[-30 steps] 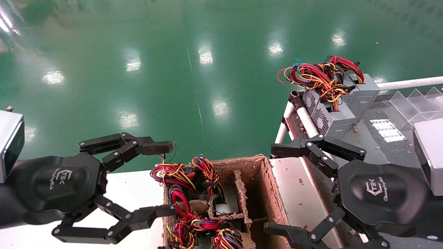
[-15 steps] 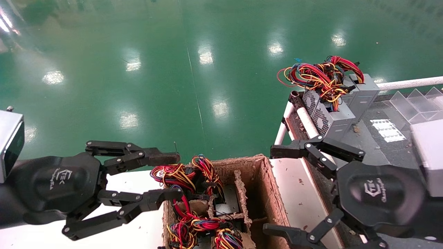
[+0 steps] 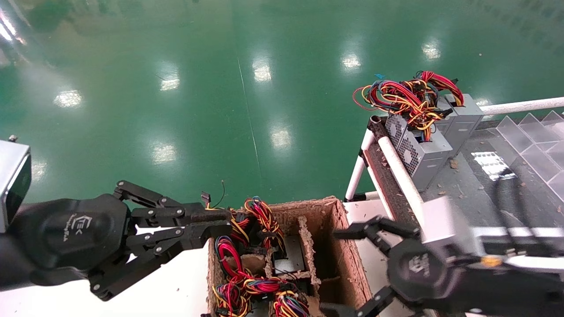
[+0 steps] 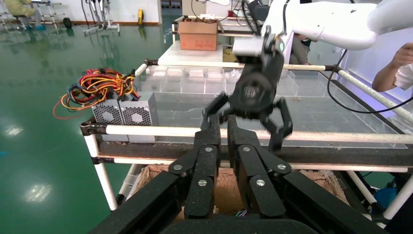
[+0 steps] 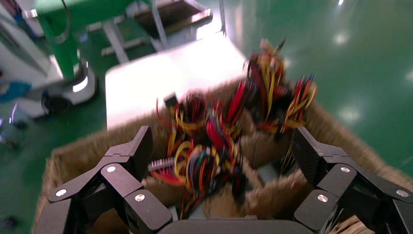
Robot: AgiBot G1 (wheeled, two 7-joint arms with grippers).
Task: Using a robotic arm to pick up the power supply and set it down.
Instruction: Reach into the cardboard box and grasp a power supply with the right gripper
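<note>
We looked down on a cardboard box (image 3: 348,246), divided into compartments, standing on a white tabletop (image 3: 176,281) above a green floor (image 3: 220,66). Inside it sat power supplies, mostly hidden under tangled red, yellow and black wire bundles (image 3: 246,246); we could make out the grey metal of one power supply (image 3: 288,259) near the middle, but could not count the rest.

Our left tool (image 3: 216,224) reached in at the box's left edge, its two long black fingers drawn nearly together beside the uppermost wires. Whether it had hold of any wire, we could not tell.

Our right tool (image 3: 343,268) hovered over the box's right side, blurred as if moving, its fingers spread wide and holding nothing. In the right wrist view the wire bundles lay between its open fingers (image 5: 311,156).

To the right, on a dark rack with white rails (image 3: 396,163), at least three finished power supplies (image 3: 423,149) stood together, their wires heaped on top.

We judged the task partly done: at least three units set down, more left in the box, and the next pickup only beginning.
</note>
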